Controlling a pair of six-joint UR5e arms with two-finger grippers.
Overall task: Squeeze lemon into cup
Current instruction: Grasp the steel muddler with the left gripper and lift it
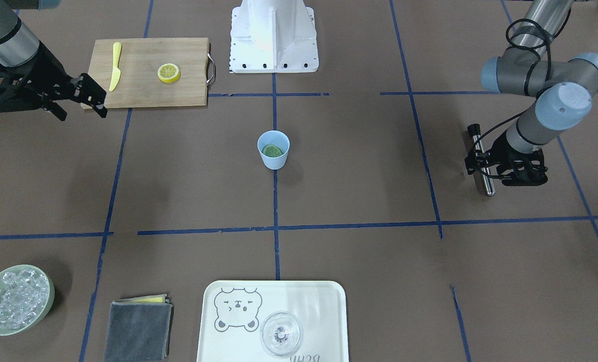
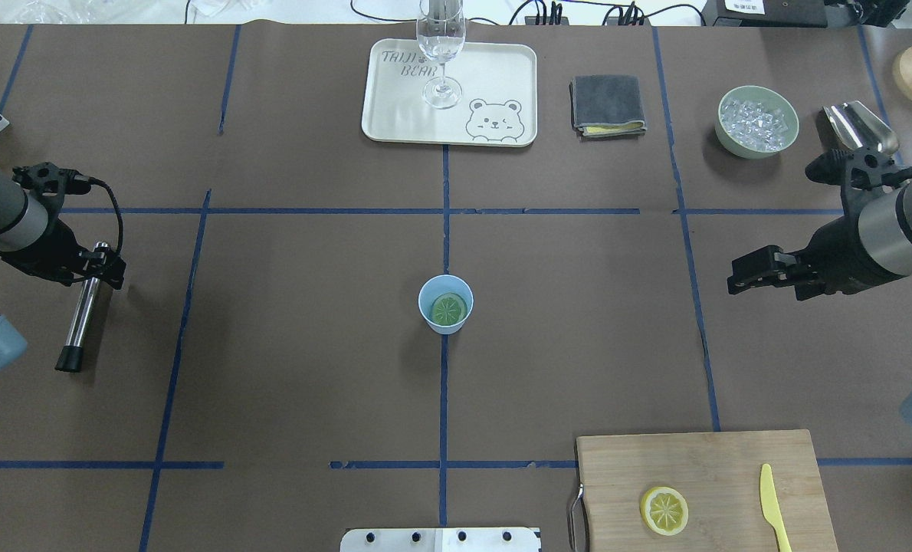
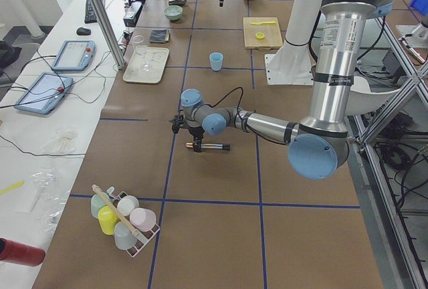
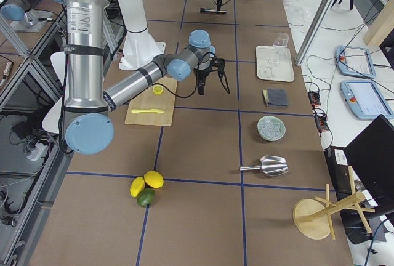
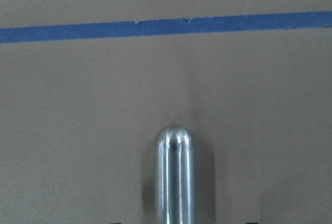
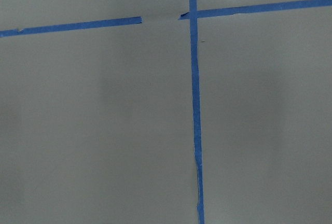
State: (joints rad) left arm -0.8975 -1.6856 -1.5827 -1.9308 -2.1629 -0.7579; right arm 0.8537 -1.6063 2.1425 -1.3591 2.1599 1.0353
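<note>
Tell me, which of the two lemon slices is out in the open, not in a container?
The lemon slice on the wooden board, lying flat near the yellow knife. The other slice sits down inside the light-blue cup mid-table.

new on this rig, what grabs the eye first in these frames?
The light-blue cup stands alone at the centre of the table, with a round citrus slice lying flat inside it, tinted greenish. Next, a yellow lemon slice lies beside a yellow knife on the wooden cutting board at the robot's near right. The left gripper sits at a steel rod lying on the table.
</note>
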